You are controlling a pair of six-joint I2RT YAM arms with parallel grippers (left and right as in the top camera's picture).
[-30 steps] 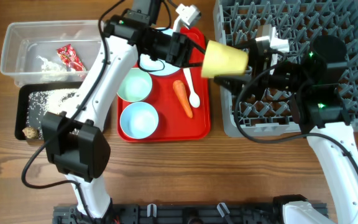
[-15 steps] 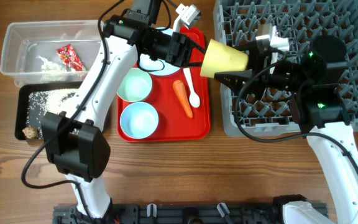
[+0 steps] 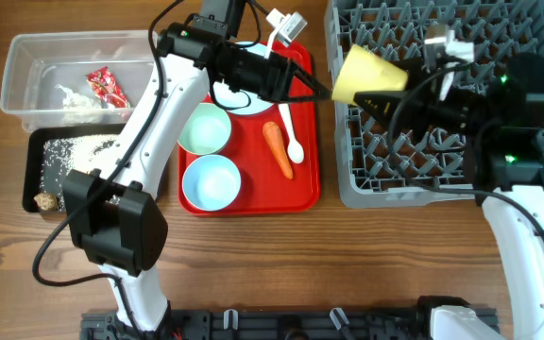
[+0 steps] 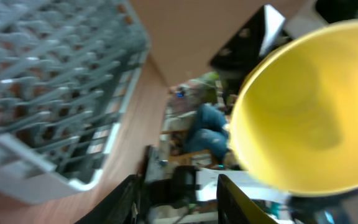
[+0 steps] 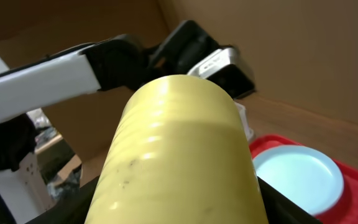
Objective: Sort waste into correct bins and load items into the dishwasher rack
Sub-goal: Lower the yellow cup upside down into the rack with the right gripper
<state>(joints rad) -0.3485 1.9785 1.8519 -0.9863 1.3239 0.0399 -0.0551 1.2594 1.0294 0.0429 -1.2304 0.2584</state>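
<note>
Wooden desk (image 3: 253,255), nothing fancy. Nearest the robot is the red tray (image 3: 305,189) with a blue bowl (image 3: 210,181), then a mint bowl (image 3: 203,128). The carrot (image 3: 277,148) and white spoon (image 3: 291,132) lie beside them.

Further back is the bit that matters. The yellow cup (image 3: 374,74) is up in the air over the tray-side edge of the grey rack (image 3: 376,179), and it's not touching the pegs. The right claw (image 3: 390,85) is pinching it around the body, so that arm clearly has the job. The left claw (image 3: 314,90) sits just beside the cup's rim with its fingers spread. Nothing is between them and they're clear of the cup.

The cup is on its side, with its long axis running roughly across the desk. Its mouth points back at the left claw and the tray, and its base points toward the middle of the rack. My guess is the right wrist needs to roll it mouth-down and carry it further in over the pegs.

Furthest back on the tray is the plate (image 5: 297,177).
</note>
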